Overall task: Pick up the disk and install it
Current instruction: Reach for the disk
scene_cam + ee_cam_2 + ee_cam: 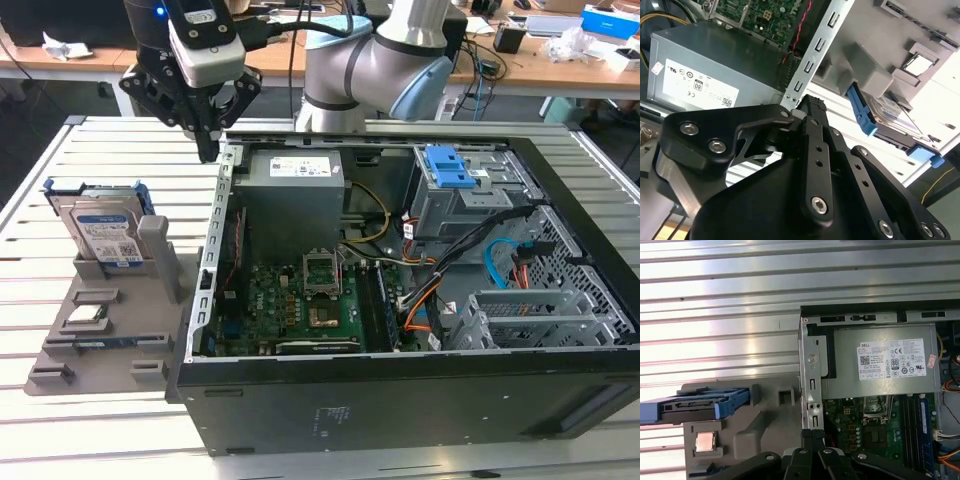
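The disk [103,232], a silver hard drive with a white-and-blue label and a blue frame, stands upright in a grey holder [100,345] at the exterior view's left. It also appears in the second wrist view as the disk [892,117] and edge-on in the first wrist view as the disk [695,406]. My gripper [207,150] hangs above the open computer case's far left corner, to the right of and beyond the disk, apart from it. In both wrist views the gripper [810,106] [813,437] is shut with nothing between its fingers.
The open computer case [400,372] lies on a slatted metal table [60,160], with a power supply [295,172], motherboard [300,300] and a grey drive cage with a blue latch [450,168] inside. A small square processor chip [85,318] rests on the holder.
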Controlling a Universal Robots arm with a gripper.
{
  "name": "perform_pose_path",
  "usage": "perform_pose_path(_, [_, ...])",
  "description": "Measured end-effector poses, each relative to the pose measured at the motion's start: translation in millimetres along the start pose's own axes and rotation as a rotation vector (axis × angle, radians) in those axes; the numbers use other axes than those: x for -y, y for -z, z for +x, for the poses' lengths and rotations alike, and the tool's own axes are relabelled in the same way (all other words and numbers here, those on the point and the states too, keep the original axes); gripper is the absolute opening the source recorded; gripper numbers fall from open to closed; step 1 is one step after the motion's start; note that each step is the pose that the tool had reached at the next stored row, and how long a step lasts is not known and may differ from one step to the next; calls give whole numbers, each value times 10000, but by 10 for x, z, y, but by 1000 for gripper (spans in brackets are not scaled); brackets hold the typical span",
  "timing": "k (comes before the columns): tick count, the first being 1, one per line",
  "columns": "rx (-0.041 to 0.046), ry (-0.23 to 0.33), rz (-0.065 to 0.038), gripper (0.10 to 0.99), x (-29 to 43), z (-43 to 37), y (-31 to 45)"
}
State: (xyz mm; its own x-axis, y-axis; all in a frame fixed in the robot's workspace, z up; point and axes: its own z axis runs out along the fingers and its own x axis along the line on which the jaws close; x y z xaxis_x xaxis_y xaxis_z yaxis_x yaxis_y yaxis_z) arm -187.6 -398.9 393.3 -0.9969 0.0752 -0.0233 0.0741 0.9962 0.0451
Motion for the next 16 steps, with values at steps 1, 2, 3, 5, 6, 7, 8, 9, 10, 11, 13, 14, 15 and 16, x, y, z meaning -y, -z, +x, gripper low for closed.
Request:
perform_pose_path(1, [0, 0, 0, 106, 1, 18, 1])
perform_pose_path(2, [0, -1, 0, 106, 3, 45, 1])
perform_pose_path(3, [0, -1, 0, 106, 5, 64, 2])
perform_pose_path(5, [0, -1, 1, 106, 8, 110, 3])
perform_pose_path(6, [0, 0, 1, 106, 10, 143, 4])
perform_pose_path(7, [0, -1, 0, 106, 12, 161, 5])
perform_pose_path(8, [0, 0, 0, 106, 14, 184, 5])
perform_pose_path(9, [0, 0, -1, 106, 16, 217, 6])
perform_pose_path(10, [0, -1, 0, 106, 17, 239, 7])
perform_pose_path(11, [0, -2, 0, 106, 18, 252, 7])
perform_pose_path(13, [0, -2, 0, 106, 21, 283, 8])
perform_pose_path(14, [0, -1, 0, 106, 23, 306, 8])
perform_pose_path(15, [0, -1, 1, 106, 25, 336, 9])
perform_pose_path(16, [0, -1, 1, 106, 26, 354, 10])
